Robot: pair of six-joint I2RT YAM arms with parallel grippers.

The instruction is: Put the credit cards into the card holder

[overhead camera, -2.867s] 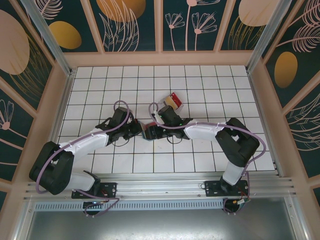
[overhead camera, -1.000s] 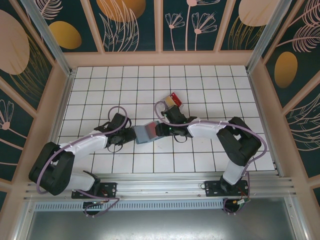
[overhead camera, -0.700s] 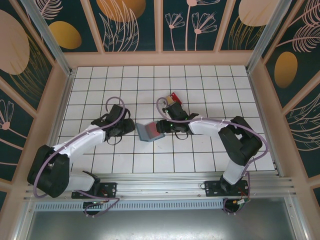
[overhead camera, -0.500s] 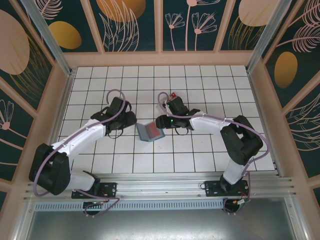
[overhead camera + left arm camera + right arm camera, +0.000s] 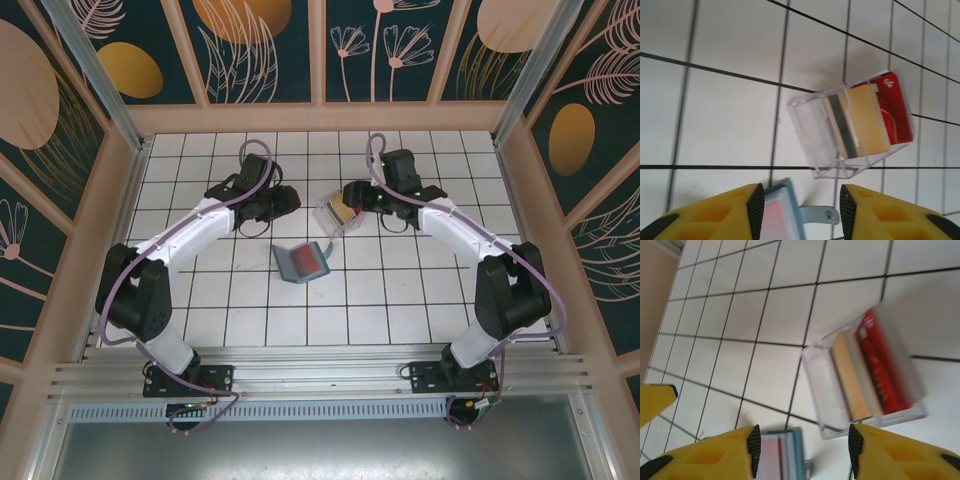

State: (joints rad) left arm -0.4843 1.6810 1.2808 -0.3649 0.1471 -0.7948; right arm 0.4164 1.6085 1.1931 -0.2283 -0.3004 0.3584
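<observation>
— White-tiled table (image 5: 400, 300): state of the arms?
— Left gripper (image 5: 801, 195) and right gripper (image 5: 803, 435) hover mid-table, jaws of both apart, empty.
— Items?
— Clear tray (image 5: 325, 217) mid-table holds the credit cards (image 5: 860, 120). Card holder (image 5: 302, 262) lies open just beside it, toward the near edge.

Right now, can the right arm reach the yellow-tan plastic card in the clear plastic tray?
Probably yes: the open right gripper hovers by the clear tray; the yellow-tan card lies exposed.
</observation>
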